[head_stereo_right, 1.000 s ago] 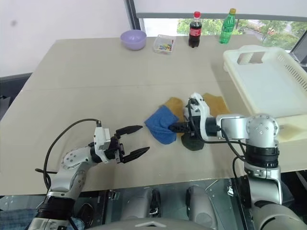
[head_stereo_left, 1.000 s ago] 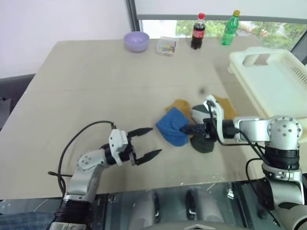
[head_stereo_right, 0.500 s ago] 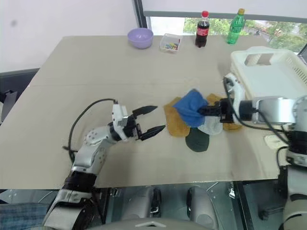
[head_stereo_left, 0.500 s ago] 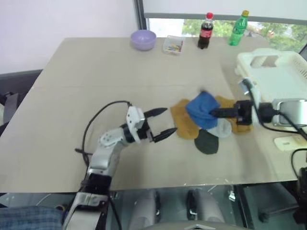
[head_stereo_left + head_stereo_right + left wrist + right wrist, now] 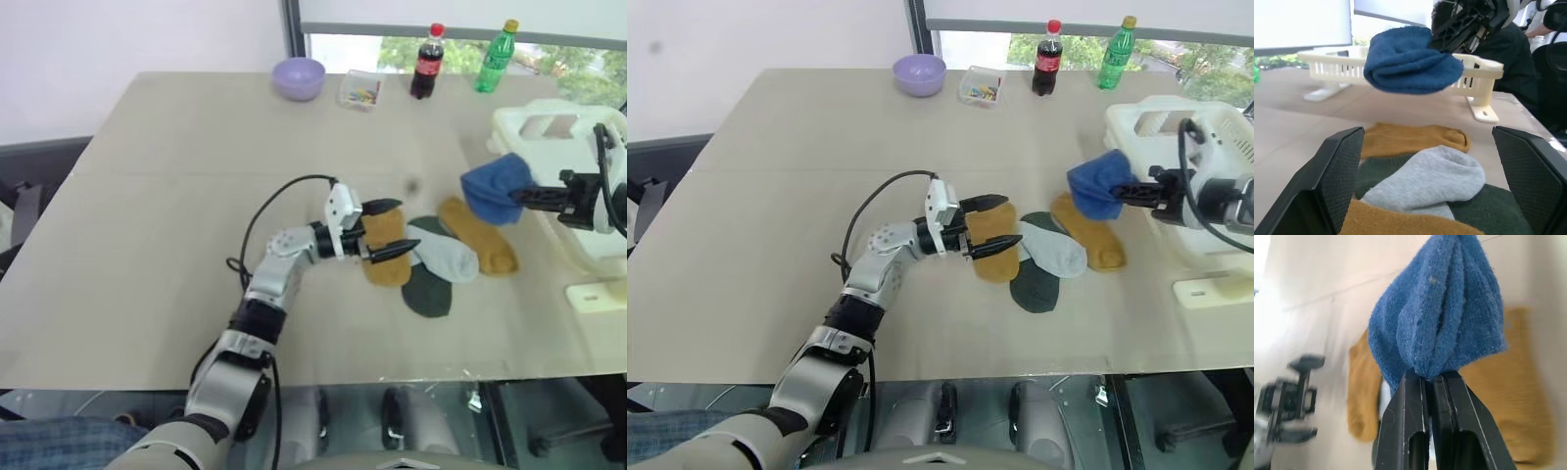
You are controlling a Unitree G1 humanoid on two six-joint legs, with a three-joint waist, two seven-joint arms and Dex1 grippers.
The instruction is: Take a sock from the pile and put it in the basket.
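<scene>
One blue sock (image 5: 495,189), clamped in the right end effector (image 5: 526,196), has risen off the desk (image 5: 157,245), basket (image 5: 549,127) just beyond; left end effector (image 5: 387,231) gapes empty.

An office-like test room: plain beige table (image 5: 176,225), window (image 5: 451,20), seated person (image 5: 1513,54)

five socks (image 5: 443,257), two bottles (image 5: 426,74), one basket (image 5: 549,122), one bowl (image 5: 299,77)

Bright, even daylight from the far window (image 5: 460,54) (soft shadows), right wrist background motion-blurred and washed out.
</scene>
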